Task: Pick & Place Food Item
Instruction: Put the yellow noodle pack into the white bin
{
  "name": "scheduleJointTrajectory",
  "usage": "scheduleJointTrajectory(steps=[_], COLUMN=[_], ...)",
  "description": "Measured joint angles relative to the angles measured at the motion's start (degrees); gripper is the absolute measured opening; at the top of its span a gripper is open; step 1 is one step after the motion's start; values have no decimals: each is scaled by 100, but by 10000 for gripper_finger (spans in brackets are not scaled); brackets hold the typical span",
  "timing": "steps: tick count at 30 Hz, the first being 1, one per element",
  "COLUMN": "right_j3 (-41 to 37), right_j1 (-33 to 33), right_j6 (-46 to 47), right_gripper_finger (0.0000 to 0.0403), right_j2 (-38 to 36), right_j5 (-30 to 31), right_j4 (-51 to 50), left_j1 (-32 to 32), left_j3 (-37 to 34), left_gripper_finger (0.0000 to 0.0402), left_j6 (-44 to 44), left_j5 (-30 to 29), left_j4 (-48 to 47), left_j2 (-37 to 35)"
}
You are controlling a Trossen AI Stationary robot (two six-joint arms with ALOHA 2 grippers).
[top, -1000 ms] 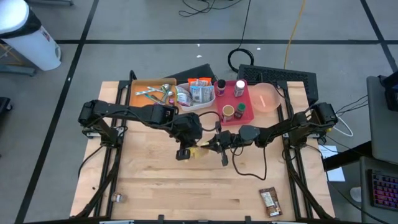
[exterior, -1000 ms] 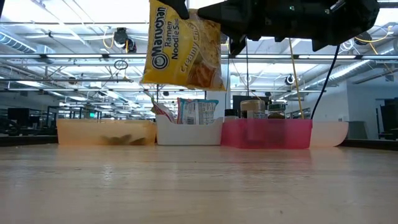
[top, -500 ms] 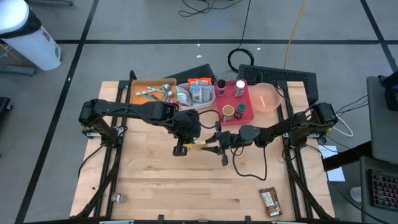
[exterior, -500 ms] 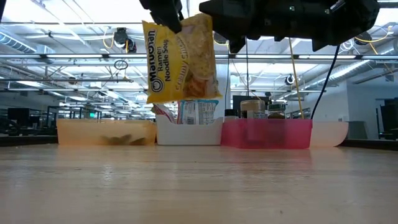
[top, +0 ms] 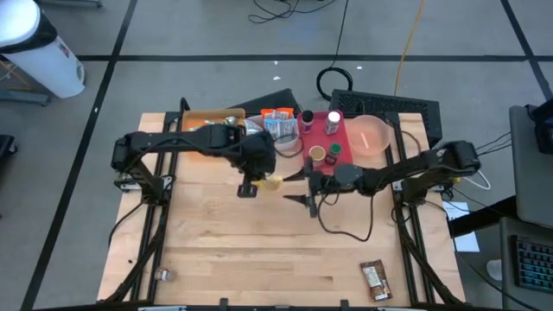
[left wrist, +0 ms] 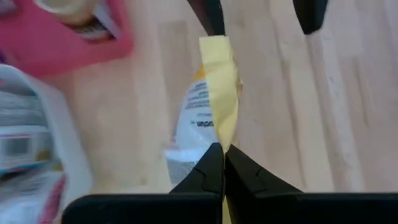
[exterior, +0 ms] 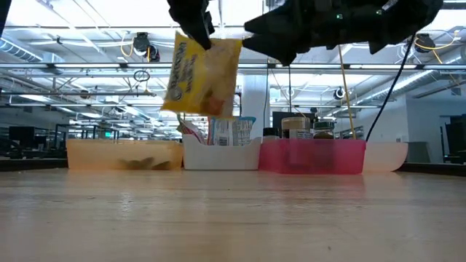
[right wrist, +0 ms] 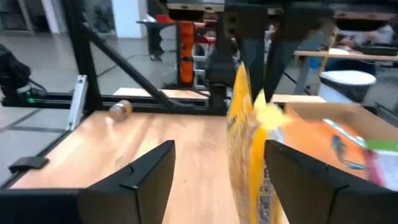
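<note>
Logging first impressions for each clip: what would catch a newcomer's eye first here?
A yellow ramen packet dangles above mid-table, pinched at its top edge by the left gripper. The right gripper faces it with fingers apart. Along the far edge stands a row of bins, the pink bin brightest.

Straight down from overhead on the whole wooden table (top: 216, 250). Level across from tabletop height toward the trays and hall behind. Close in from each wrist, the left looking down past the yellow ramen packet (left wrist: 217, 99), the right level at it, also caught by the low cam.
</note>
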Motion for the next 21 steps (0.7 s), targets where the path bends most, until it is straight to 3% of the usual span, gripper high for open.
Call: scheduleJointTrajectory(steps=[7, 12, 15, 21], right_j3=[-401, -1036, -1444, -2112], right_j1=[-143, -136, -136, -136], right_j6=[12, 5, 111, 464], right_gripper_finger=[248, 242, 241, 242], right_j2=[-836, -1354, -1513, -1533], right_j5=[55, 726, 1027, 1052], right_j4=[-566, -558, -282, 595], left_j1=[570, 1129, 1501, 2076], left_j3=[560, 733, 740, 740], left_gripper_finger=[1, 1, 1, 0], left_j6=[665, 1023, 1193, 1503], left_j5=[19, 59, 250, 603], left_j4=[-2, 151, 251, 642], left_j2=[-2, -7, -7, 13])
